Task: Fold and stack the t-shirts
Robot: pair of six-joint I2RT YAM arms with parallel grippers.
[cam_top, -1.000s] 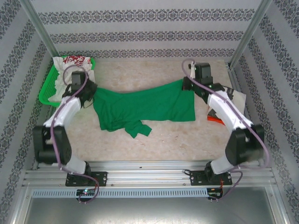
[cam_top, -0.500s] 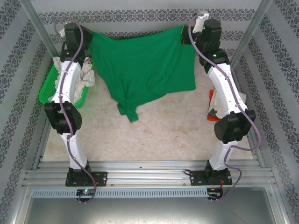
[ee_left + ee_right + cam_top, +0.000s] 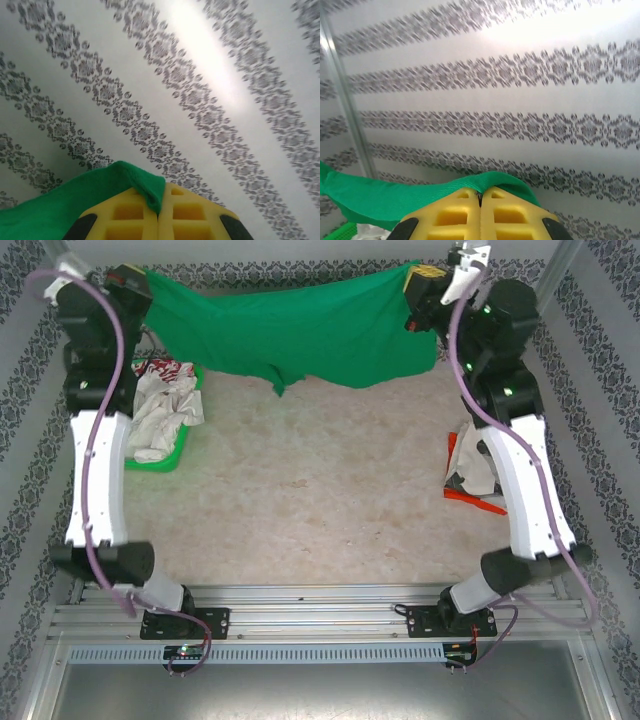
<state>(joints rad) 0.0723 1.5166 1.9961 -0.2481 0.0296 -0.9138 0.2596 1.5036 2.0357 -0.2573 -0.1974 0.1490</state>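
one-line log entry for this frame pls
state: green t-shirt held up, stretched between arms | left gripper: shut on one edge | right gripper: shut on other edge | white t-shirts: in basket

The green t-shirt (image 3: 290,330) hangs spread in the air above the far edge of the counter (image 3: 320,510), one upper corner pinched in the left pincer (image 3: 138,285), the other in the right pincer (image 3: 415,285), both arms reaching high. Its lower edge sags to a point left of the middle. At the far left corner a green basket (image 3: 160,458) holds crumpled white t-shirts (image 3: 160,420), one with red print (image 3: 168,368). More white cloth (image 3: 478,462) lies at the right edge
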